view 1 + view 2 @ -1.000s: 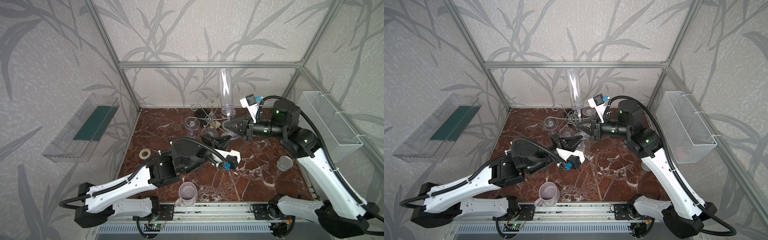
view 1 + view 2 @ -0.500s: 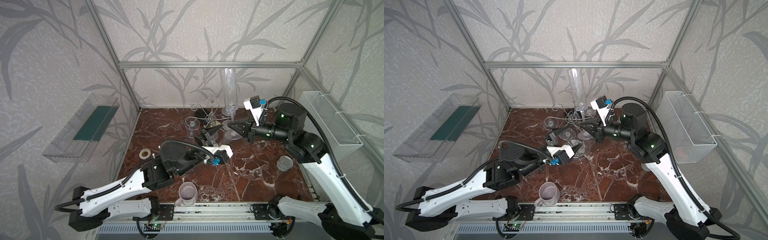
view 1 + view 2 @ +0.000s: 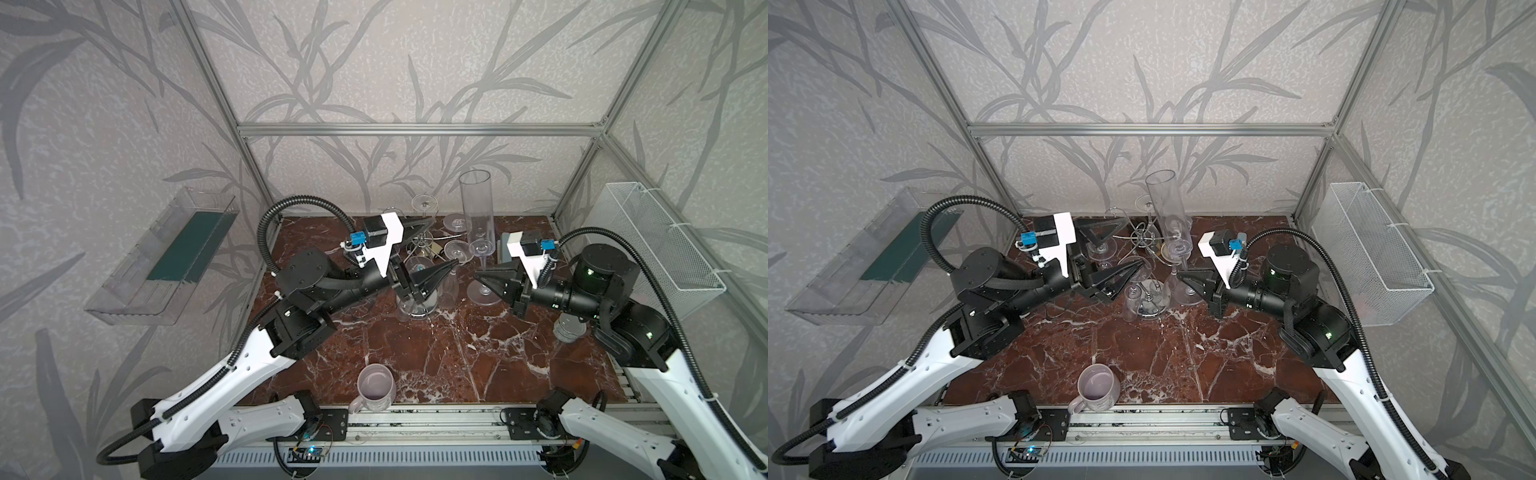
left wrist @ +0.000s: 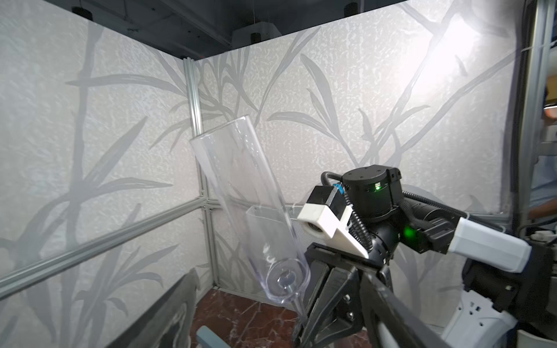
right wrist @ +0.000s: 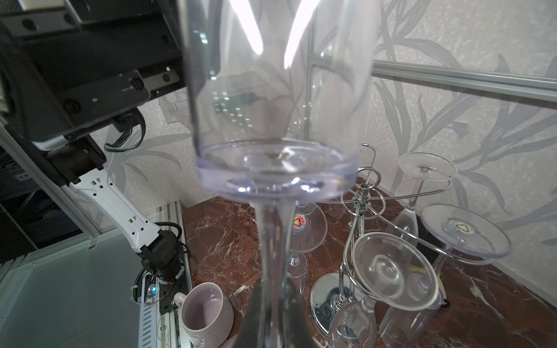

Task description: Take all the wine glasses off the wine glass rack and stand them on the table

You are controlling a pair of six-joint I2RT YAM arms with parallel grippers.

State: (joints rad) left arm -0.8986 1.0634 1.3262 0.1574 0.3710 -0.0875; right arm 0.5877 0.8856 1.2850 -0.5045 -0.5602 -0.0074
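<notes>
Wine glass (image 3: 476, 208): tall clear plastic flute with a straight cylindrical bowl, thin stem and round foot. It is standing upright and free of the rack, just to its right, near the middle of the table's back edge.

Right gripper (image 3: 482, 279): black triangular fingers are clamping the flute's stem below the bowl (whether the foot is touching the table cannot be told).

Wine glass rack (image 5: 324, 293): chrome wire stand with a round mirror-polished base, thin central stem and curling arms. It is standing toward the back edge and carrying several other clear stemmed glasses (image 5: 394, 271), which are hanging upside down.

Left gripper (image 3: 444, 242): jaws are gaping wide and holding nothing. It is hovering at the rack's left side, with one finger crossing in front of the stand.

Table (image 3: 436, 361): red-brown marble slab with white veins.

Lilac ceramic mug (image 3: 375, 388): it is sitting upright at the front edge, well apart from the rack.
</notes>
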